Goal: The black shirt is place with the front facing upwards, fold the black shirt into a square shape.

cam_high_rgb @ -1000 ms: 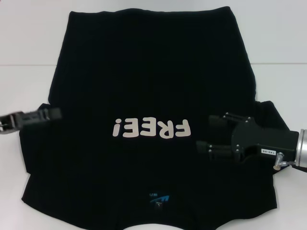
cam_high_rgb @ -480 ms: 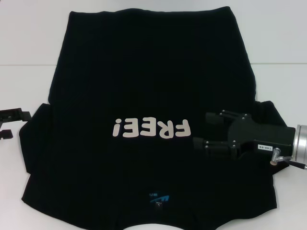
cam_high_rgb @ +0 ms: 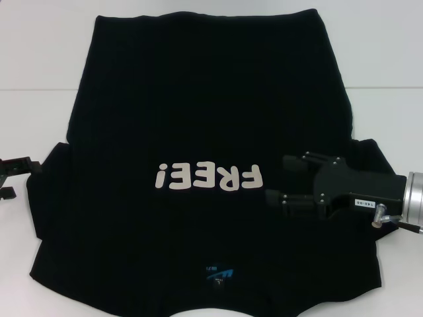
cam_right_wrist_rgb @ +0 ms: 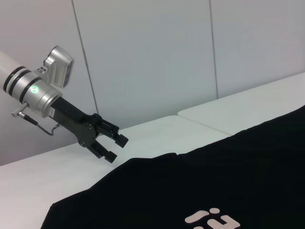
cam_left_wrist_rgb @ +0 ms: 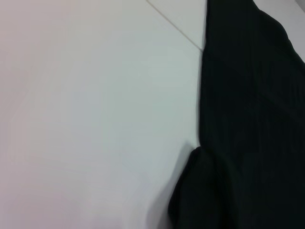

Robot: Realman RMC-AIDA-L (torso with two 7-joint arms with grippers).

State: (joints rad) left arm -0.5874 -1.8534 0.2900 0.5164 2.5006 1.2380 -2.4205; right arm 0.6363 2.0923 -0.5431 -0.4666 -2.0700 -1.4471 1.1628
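Head view, count: one black shirt, two grippers, one white table.
Head view, shirt: it lies spread flat on the table, front up, its white "FREE!" lettering upside down from this camera and its small blue neck label at the near edge. The hem lies at the far edge.
Head view, right gripper: it hovers over the shirt's right-hand part, just beside the "F" end of the lettering. Its two fingers are spread apart with nothing between them; whether they touch the cloth cannot be told.
Head view, left gripper: it sits just off the shirt's left sleeve, over bare table, cut off by the picture's edge. Its fingers stand apart and empty, clear of the cloth.

Left wrist view, count: one shirt, no fingers visible.
Left wrist view, shirt: a black cloth edge lies on the table, with a seam in the table running up to it.

Right wrist view, count: one shirt, one gripper.
Right wrist view, left gripper: it hangs in the air beyond the shirt's sleeve edge, fingers parted, holding nothing.
Right wrist view, shirt: black cloth fills the near foreground, with part of the white lettering showing.
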